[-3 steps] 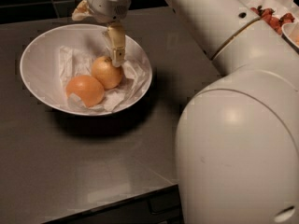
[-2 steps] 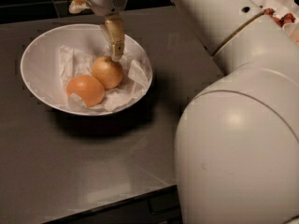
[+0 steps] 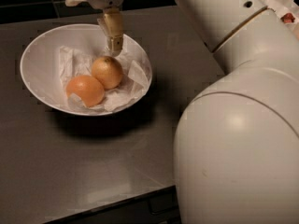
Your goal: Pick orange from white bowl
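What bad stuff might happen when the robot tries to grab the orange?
1. The gripper hovers just behind the orange, which touches the redder fruit. A push might roll the orange away or bump the wrong fruit.
2. Crumpled paper lies under both fruits in the white bowl, so the paper might get pinched too.

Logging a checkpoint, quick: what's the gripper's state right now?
Gripper: open; it hangs over the white bowl, just above the paler orange.
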You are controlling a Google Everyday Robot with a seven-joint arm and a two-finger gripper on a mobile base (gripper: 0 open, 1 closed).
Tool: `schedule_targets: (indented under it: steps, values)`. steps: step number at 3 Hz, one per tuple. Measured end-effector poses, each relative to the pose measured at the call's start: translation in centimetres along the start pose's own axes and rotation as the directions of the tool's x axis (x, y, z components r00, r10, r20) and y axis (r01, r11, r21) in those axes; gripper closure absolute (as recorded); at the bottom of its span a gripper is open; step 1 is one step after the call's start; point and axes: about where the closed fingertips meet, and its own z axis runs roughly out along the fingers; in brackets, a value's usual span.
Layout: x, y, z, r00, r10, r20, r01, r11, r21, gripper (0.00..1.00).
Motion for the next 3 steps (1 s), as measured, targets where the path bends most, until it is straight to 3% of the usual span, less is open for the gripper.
schedule_targets:
  steps: [3]
  values:
    - [-0.8, 2.1, 3.8, 0.996, 0.024, 0.088, -0.02, 0.9988, -0.044, 0.0]
